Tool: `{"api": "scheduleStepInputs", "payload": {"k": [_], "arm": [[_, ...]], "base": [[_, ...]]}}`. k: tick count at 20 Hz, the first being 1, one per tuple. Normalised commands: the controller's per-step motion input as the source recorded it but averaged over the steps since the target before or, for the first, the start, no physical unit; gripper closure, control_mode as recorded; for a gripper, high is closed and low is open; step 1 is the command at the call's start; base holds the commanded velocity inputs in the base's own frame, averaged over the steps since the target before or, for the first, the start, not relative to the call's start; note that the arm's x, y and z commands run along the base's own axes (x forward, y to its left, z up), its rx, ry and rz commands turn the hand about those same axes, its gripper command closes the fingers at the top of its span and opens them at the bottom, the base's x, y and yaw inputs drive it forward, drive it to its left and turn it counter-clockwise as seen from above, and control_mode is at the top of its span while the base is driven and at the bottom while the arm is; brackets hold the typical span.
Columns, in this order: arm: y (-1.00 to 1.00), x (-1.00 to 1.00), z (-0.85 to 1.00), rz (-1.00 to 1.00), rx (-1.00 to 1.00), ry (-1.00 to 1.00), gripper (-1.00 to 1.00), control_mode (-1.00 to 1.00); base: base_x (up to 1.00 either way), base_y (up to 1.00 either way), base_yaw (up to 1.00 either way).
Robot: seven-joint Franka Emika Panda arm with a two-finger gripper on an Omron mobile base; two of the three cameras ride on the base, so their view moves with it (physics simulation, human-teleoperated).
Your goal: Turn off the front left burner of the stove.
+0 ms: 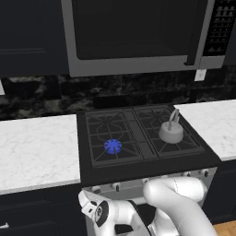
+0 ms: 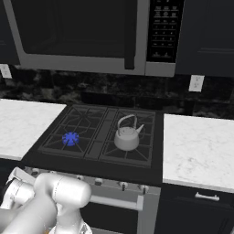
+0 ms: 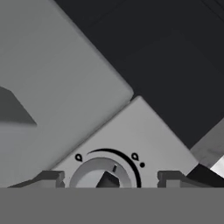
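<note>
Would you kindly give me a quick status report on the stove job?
Gripper open, fingers either side of a knob on the stove. Front left burner glowing blue. Kettle on front right grate, not in the way.

support: stove (image 1: 87, 173) | burner: front left burner (image 1: 113, 146) lit blue | on grate: kettle (image 1: 171, 132), front right

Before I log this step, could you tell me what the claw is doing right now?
Claw: open, one fingertip on either side of the stove knob, gripping nothing.
</note>
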Motion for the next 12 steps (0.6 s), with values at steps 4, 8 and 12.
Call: {"api": "scheduleStepInputs", "payload": {"k": [4, 8, 12], "arm": [[0.00, 0.00, 0.00, 0.00, 0.00, 0.00, 1.00, -1.00], [-0.04, 0.00, 0.03, -0.02, 0.11, 0.00, 1.00, -1.00], [-0.09, 0.00, 0.12, -0.07, 0.22, 0.09, 1.00, -1.00]], "base": [[0.00, 0.00, 0.00], [0.00, 0.00, 0.00], [0.00, 0.00, 0.00]]}}
